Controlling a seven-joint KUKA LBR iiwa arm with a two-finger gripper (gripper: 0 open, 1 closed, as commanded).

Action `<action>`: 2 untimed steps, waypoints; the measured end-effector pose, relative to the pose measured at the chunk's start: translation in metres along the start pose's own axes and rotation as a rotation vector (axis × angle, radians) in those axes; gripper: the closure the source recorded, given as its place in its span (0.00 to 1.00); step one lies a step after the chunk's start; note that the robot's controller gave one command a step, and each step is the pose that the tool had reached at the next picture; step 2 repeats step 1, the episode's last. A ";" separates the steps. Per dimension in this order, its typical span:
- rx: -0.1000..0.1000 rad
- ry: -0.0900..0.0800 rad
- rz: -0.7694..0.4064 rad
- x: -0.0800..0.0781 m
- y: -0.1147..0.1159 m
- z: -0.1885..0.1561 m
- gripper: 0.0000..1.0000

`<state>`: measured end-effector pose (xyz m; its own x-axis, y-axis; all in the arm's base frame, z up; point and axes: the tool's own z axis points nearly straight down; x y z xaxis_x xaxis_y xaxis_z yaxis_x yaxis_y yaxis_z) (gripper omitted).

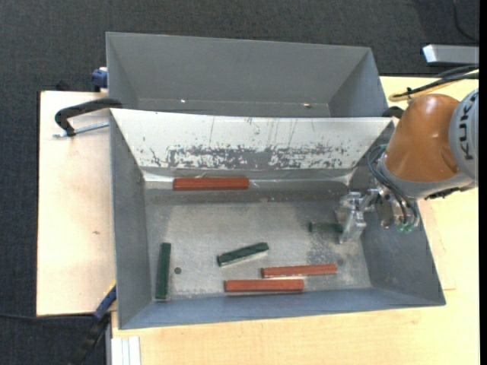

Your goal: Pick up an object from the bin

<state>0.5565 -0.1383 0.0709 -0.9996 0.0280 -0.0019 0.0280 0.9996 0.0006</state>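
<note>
Though beside gripper (351,220), small dark block (322,226)

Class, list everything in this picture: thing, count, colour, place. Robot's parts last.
Bin: one, grey, mid-view.
Far bar: one, red-brown, along the far wall's foot.
Front bar: one, red-brown, by the near wall.
Second front bar: one, red-brown, behind it, further right.
Middle block: one, dark green, floor centre, slanted.
Left block: one, dark green, beside the left wall.
Small piece: one, dark, floor's right side; unidentifiable.
Tool: one, metallic, low at the bin's right.
Arm: one, orange cover, entering from the right.
</note>
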 end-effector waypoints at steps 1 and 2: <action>0.001 -0.005 -0.001 -0.007 -0.011 -0.156 1.00; 0.001 -0.005 -0.001 -0.007 -0.011 -0.156 1.00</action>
